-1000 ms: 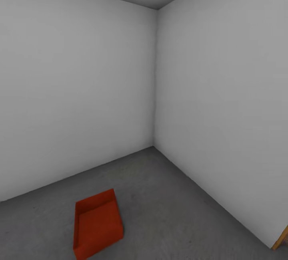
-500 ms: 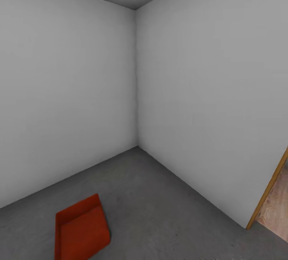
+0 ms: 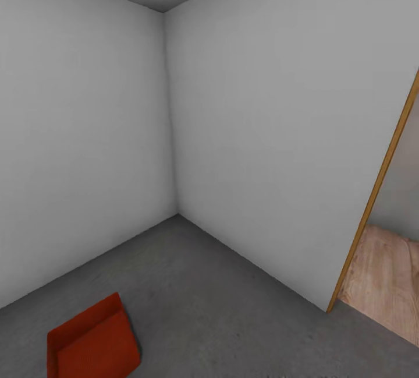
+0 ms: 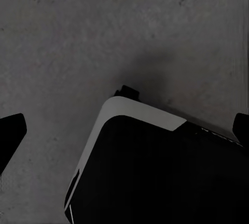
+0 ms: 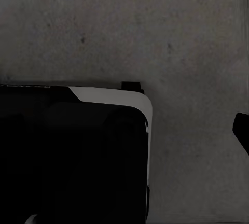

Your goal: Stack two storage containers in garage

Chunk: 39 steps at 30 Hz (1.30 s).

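Below each wrist camera, dark fingers and show at the frame edges, spread wide over bare floor, holding nothing. Risk: the second bin is not aboard, so stacking cannot proceed. One orange-red storage container lies flat near the garage corner, lidless, apparently empty.
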### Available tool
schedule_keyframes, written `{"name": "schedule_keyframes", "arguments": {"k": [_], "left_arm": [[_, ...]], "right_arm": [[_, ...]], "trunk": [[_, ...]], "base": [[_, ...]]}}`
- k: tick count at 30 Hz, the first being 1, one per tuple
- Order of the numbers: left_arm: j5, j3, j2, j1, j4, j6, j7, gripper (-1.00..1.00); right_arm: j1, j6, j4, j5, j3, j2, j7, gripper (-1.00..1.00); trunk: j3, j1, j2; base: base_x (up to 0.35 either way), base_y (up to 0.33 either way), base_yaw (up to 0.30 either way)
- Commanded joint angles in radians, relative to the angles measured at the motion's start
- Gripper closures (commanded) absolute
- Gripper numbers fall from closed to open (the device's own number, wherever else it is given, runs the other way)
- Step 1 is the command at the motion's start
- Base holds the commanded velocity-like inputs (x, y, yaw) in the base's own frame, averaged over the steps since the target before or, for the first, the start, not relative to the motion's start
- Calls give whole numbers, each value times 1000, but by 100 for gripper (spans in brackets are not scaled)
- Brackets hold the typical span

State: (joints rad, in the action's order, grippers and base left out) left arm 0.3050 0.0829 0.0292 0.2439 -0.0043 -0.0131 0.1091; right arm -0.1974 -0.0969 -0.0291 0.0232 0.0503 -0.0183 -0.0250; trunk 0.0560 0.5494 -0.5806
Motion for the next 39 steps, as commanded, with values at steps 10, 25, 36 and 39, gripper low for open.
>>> {"name": "schedule_keyframes", "arguments": {"k": [10,25,36,39], "left_arm": [[-1,7,0,0,0,-1,1,-100],[-6,5,-2,0,1,-1,1,-100],[-9,3,-7,0,3,5,0,-100],[-9,3,-8,0,3,5,0,-100]], "right_arm": [[-1,-5,-3,3,5,0,-3,-100],[-2,-5,-3,3,3,0,-3,-100],[-2,-6,-3,3,3,0,-3,-100],[-2,-6,-3,3,3,0,-3,-100]], "trunk": [[2,0,-2],[2,0,-2],[2,0,-2],[2,0,-2]], "base": [[0,0,-300],[0,0,-300],[0,0,-300],[0,0,-300]]}}
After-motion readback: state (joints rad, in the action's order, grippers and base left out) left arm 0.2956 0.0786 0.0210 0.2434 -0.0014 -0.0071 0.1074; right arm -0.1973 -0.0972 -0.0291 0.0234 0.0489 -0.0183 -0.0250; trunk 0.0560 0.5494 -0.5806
